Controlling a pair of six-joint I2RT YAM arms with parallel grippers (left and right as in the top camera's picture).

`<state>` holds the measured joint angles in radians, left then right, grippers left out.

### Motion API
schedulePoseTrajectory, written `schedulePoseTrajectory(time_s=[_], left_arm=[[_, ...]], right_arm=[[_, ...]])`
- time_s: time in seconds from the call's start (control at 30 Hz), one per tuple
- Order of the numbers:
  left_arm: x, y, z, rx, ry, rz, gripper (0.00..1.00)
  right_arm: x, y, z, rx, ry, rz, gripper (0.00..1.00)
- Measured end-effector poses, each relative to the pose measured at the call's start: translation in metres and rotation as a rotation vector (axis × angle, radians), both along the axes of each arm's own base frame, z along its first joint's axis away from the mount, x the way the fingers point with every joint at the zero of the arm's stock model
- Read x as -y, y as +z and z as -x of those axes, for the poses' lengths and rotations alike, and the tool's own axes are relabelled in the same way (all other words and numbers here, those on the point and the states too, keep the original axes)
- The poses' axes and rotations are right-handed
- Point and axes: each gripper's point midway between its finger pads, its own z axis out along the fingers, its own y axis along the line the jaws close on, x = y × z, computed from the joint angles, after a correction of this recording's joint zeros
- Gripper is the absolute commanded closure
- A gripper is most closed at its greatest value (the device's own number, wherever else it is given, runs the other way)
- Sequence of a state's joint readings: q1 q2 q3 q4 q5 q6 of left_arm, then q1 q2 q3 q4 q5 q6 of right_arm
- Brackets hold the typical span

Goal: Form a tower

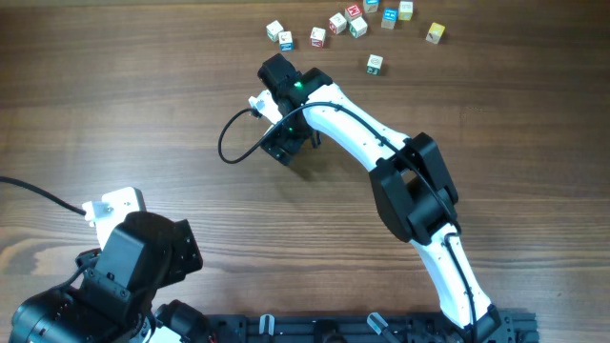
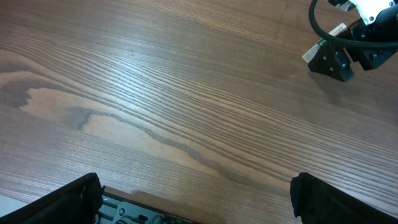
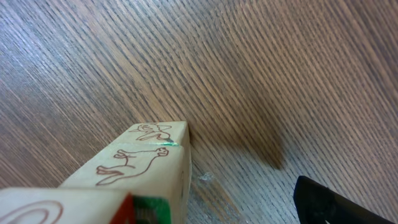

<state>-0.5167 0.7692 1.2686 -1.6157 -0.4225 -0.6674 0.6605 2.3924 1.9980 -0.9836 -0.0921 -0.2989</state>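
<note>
Left gripper (image 2: 196, 190) on my feed hangs over the table (image 2: 186, 93), fingers wide apart. Right gripper (image 1: 284, 145) is spread too. The tower (image 3: 137, 168) stands left of its one visible finger (image 3: 329, 202) (other one's out of shot), not touching.

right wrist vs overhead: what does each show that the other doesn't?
Right wrist only: the tower close up, standing on the wood, with animal line drawings on its side and a green mark at a seam. One dark finger stands clear of it at lower right.
Overhead only: the loose cubes scattered at the far edge, the left arm, the right arm, and the right gripper covering the tower's spot.
Both: the wooden table.
</note>
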Motion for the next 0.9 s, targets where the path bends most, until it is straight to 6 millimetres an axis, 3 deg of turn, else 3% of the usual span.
schedulePoseTrajectory(time_s=[0.13, 0.33, 0.47, 0.5, 0.63, 0.73, 0.9], left_arm=[[0.000, 0.000, 0.000, 0.000, 0.000, 0.000, 0.00], [0.000, 0.000, 0.000, 0.000, 0.000, 0.000, 0.00], [0.000, 0.000, 0.000, 0.000, 0.000, 0.000, 0.00], [0.000, 0.000, 0.000, 0.000, 0.000, 0.000, 0.00], [0.000, 0.000, 0.000, 0.000, 0.000, 0.000, 0.00], [0.000, 0.000, 0.000, 0.001, 0.000, 0.000, 0.00], [0.000, 0.000, 0.000, 0.000, 0.000, 0.000, 0.00]], right_arm=[[-0.003, 0.016, -0.001, 0.024, -0.003, -0.020, 0.00], [-0.005, 0.063, -0.002, 0.083, -0.018, -0.073, 0.00], [-0.002, 0.083, 0.002, 0.091, -0.046, -0.090, 0.00], [-0.003, 0.098, 0.001, 0.102, -0.101, -0.120, 0.00], [-0.003, 0.120, -0.001, 0.073, -0.365, -0.198, 0.00], [-0.004, 0.126, -0.002, 0.061, -0.442, -0.225, 0.00], [-0.007, 0.124, 0.004, 0.061, -0.310, -0.217, 0.00]])
